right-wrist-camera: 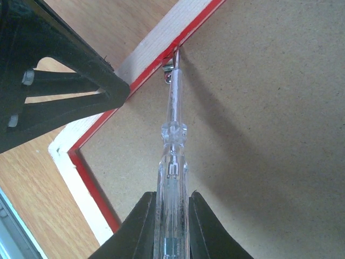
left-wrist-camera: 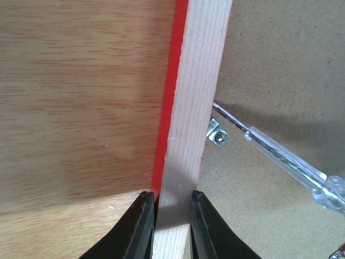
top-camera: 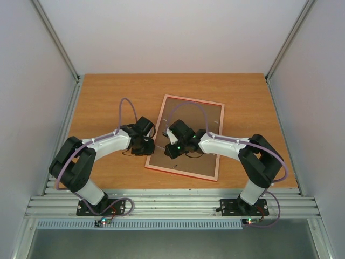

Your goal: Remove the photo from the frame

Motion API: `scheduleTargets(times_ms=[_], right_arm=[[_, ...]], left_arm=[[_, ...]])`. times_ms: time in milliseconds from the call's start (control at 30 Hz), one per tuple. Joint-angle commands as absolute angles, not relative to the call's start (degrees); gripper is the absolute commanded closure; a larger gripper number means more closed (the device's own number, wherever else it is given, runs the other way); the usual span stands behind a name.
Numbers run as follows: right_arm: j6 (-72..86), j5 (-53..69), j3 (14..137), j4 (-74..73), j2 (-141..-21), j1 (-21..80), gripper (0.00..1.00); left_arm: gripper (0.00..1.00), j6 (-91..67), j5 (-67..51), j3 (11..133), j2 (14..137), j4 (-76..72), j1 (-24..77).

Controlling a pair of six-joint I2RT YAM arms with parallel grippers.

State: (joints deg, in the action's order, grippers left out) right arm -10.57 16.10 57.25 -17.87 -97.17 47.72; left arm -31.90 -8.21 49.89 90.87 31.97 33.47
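Frame point(top-camera: 194, 99) lies face down mid worktop point(top-camera: 108, 97), brown backing board point(top-camera: 188, 116) up. Left pincer point(left-wrist-camera: 171, 199) nearly closed, fingers point(left-wrist-camera: 141, 226) clamping frame's pale wood left rail, red edge just beside. Right pincer point(right-wrist-camera: 171, 202) narrowly closed around clear-handled screwdriver point(right-wrist-camera: 172, 135). Screwdriver tip sits at small metal clip point(right-wrist-camera: 168, 67) on rail's inner edge, shaft slanting over board.

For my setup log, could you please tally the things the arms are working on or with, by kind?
Red picture frame, lying face down: 1
Brown backing board: 1
Clear-handled screwdriver: 1
Metal clip at the frame's inner edge: 1 that can be made out
Total: 4
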Motion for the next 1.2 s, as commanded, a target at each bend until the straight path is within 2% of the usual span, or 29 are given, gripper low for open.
scheduleTargets(times_ms=[0, 133, 400, 800, 1167], right_arm=[[-12.8, 22.2, 59.0, -19.9, -98.3, 50.4, 0.99], [-13.1, 21.9, 59.2, -20.4, -98.1, 51.0, 0.99], [-10.9, 11.5, 55.1, -17.6, -92.1, 51.1, 0.99], [-11.0, 13.3, 54.2, -17.6, -91.5, 51.1, 0.99], [-11.2, 10.2, 55.5, -20.1, -94.0, 51.1, 0.99]], left_arm=[[0.82, -33.1, -8.1, 50.4, 92.9, 29.0, 33.7], [0.82, -33.4, -8.2, 50.1, 93.0, 28.7, 33.7], [0.83, -33.7, -8.7, 49.2, 92.7, 28.0, 33.7], [0.83, -34.0, -9.2, 49.0, 92.9, 27.8, 33.7], [0.83, -34.1, -9.8, 48.8, 93.6, 27.3, 33.7]])
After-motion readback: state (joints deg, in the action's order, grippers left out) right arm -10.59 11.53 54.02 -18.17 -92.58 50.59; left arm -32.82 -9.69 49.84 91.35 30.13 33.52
